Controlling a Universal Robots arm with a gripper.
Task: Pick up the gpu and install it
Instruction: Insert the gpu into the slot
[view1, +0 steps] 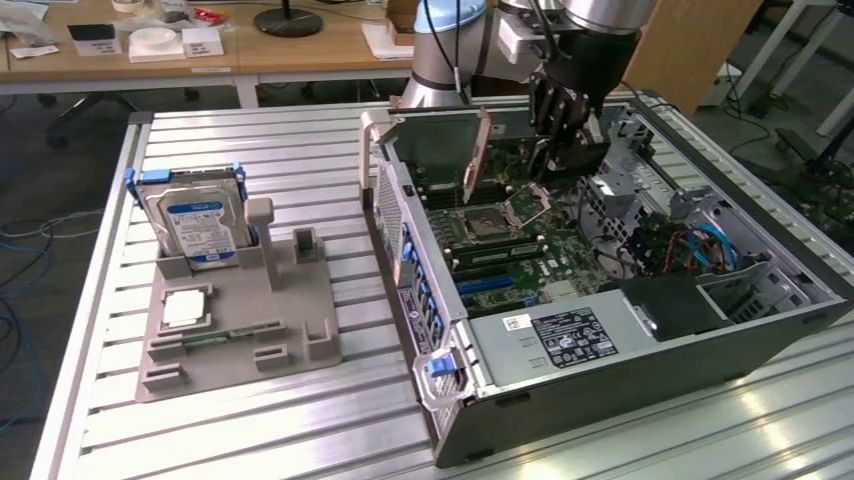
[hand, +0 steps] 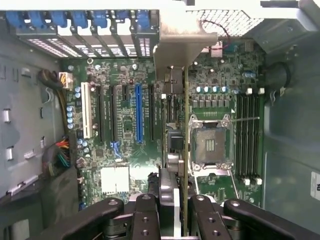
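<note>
The gpu (hand: 186, 125) stands on edge inside the open computer case (view1: 787, 300), seen edge-on in the wrist view. Its grey metal bracket (hand: 181, 47) reaches toward the blue slot latches (hand: 100, 20) at the case's rear. My gripper (hand: 180, 202) is shut on the card's near end, one black finger on either side. In the exterior view the gripper (view1: 567, 165) hangs down into the case over the motherboard, and the gpu's brownish back (view1: 474, 150) shows beside it. The card sits between the blue slot (hand: 139, 112) and the CPU socket (hand: 210, 145). Whether it touches a slot, I cannot tell.
On the exterior view's left, a grey fixture (view1: 307, 320) holds a silver hard drive (view1: 200, 225), a processor chip (view1: 180, 308) and a memory stick (view1: 220, 335). The power supply (view1: 561, 340) fills the case's near end. Cables (hand: 60, 150) and memory slots (hand: 248, 135) flank the board.
</note>
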